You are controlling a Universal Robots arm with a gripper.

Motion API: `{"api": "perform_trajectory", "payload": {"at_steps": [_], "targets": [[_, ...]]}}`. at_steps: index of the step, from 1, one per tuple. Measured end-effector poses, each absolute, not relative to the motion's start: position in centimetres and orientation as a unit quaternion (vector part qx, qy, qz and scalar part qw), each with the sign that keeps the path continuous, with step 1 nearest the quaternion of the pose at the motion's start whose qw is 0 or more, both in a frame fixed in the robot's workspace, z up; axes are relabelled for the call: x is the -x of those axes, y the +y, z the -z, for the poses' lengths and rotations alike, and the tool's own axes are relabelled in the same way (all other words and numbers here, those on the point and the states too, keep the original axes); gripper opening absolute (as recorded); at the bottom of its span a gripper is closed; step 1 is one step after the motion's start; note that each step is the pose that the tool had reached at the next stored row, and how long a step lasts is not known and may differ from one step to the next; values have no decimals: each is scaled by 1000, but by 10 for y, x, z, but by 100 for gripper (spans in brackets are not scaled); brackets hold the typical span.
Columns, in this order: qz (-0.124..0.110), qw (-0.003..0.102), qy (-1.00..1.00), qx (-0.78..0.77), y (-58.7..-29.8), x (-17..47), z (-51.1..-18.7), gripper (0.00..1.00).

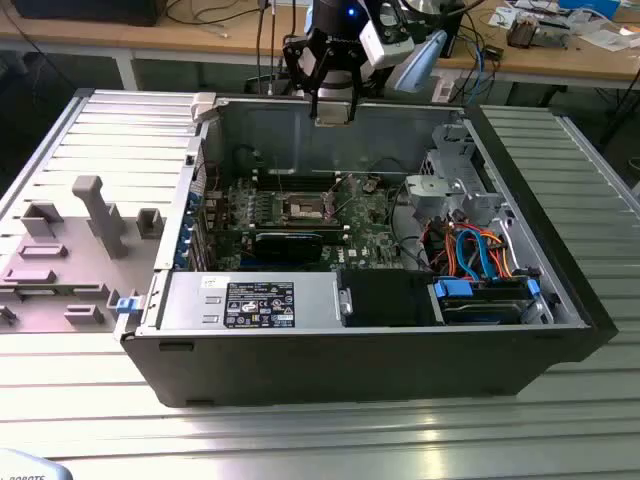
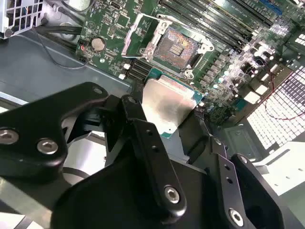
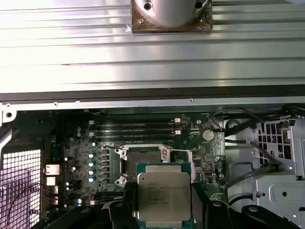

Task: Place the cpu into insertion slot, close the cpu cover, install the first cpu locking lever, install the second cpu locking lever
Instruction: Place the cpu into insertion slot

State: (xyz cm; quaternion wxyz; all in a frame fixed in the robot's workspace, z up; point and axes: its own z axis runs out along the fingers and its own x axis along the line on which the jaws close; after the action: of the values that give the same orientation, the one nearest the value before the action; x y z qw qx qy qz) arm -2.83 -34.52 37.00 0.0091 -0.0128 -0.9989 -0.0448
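The tool [image 1: 333, 106] hangs at twelve o'clock in the exterior view, on an arm that comes down from the frame's upper edge with its wrist pointing straight down. It sits above the far wall of the open computer case [image 1: 520, 135], clear of the green motherboard [image 1: 372, 228] below. Its black fingers [image 2: 143, 136] are drawn in narrow and clamp the cpu [image 3: 163, 195] by two opposite edges. The chip is held flat, its dull silver top showing in both wrist views.

The insertion slot [image 1: 305, 208] lies toward six o'clock from the tool in the exterior view, well apart from the chip and lower down. In the second wrist view its brownish pin field [image 2: 178, 45] is bare, and the cpu cover [image 2: 136, 36] stands tilted up along one side of it — not lying over the slot.

The case rests on a ribbed metal bench [image 1: 300, 440]. A grey fixture tray [image 1: 80, 235] sits at nine o'clock from the case.
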Motion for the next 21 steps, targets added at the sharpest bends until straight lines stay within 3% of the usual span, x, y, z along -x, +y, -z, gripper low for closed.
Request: {"api": "perform_trajectory", "payload": {"at_steps": [21], "targets": [[45, 7, -997, 64, -346, 28, -370, 54]]}}
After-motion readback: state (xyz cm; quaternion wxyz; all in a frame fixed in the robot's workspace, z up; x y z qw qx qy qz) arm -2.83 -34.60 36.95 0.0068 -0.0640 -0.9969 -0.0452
